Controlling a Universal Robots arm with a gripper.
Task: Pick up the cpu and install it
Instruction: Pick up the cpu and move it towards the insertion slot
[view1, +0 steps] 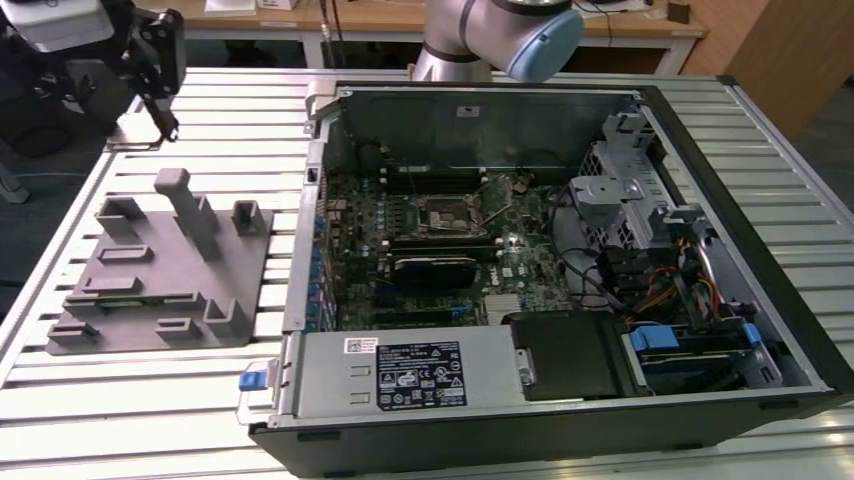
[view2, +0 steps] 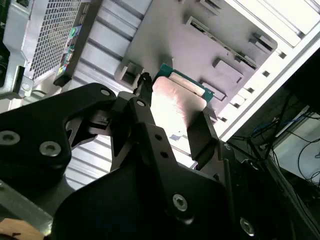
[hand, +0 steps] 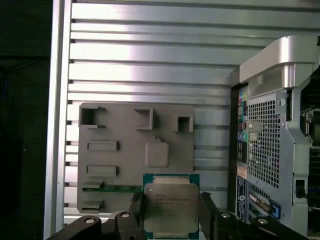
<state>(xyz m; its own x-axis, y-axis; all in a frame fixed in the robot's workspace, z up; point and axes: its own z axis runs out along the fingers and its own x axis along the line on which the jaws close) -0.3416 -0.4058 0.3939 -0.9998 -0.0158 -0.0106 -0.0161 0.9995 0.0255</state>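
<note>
Gripper (hand: 171, 221): in both wrist views its two black fingers (hand: 207, 210) are drawn in against opposite edges of the chip, which is clamped between them. In the exterior view it is carried at the far left, high over the slatted table (view1: 214, 100).
Cpu (hand: 171, 206): held flat in the gripper with its silver top and green rim showing, raised clear of the grey fixture plate (view1: 147, 290) and apart from it.
Done: the pick-up is judged complete. The chip is borne by the fingers alone.
Left: the install is not yet made; the chip is well apart from the motherboard.
Plate surroundings: upright posts and slotted holders are carried on the plate, with a green board edge (hand: 117, 188) lying in one slot.
Computer case (view1: 747, 200): laid open on the table to the exterior view's right of the plate, motherboard exposed.
Cpu socket (view1: 441, 213): set near the board's middle, with a black rectangular block (view1: 430, 268) just beside it. Whether its frame is open cannot be told.
In the way: the case's near side wall (view1: 315, 200) stands between gripper and socket.
Far right: a drive cage (view1: 627, 190) and loose cables (view1: 647, 290) are crowded beside the board.
</note>
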